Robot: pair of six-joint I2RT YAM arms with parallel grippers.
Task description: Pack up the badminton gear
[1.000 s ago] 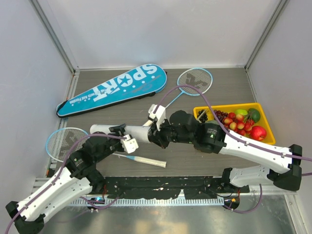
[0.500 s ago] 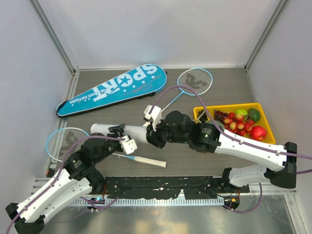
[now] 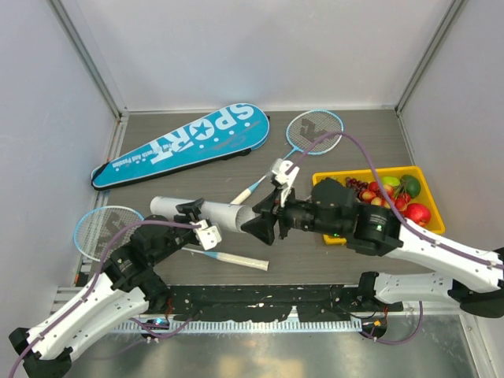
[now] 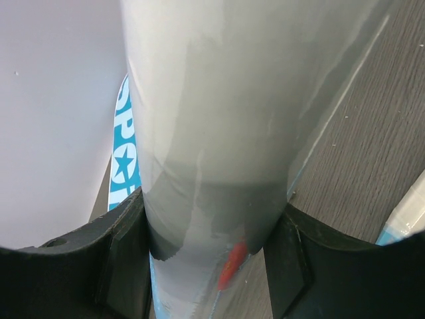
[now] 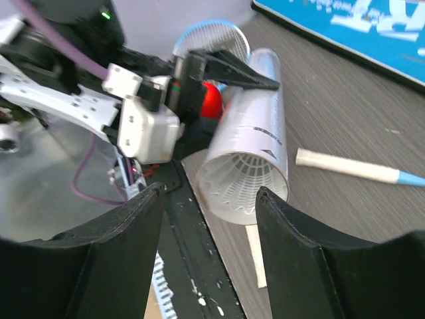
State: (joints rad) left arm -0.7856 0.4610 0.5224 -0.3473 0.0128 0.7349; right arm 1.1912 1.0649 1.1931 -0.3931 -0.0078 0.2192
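The long white tube is held up above the table with my left gripper shut on its middle; in the left wrist view the black fingers press both sides of the tube. My right gripper hangs open just off the tube's open mouth. The right wrist view shows a white shuttlecock sitting inside that mouth, beyond my right gripper. One racket lies at the left, the other racket at the back right. The blue SPORT bag lies at the back left.
A yellow tray of fruit stands right of the right gripper. The near racket's pale handle lies in front of the tube. Something red shows at the tube by the left arm. Grey walls close in the table.
My right gripper was shut at the tube's mouth; it has opened and drawn back to the right. The left gripper still holds the tube.
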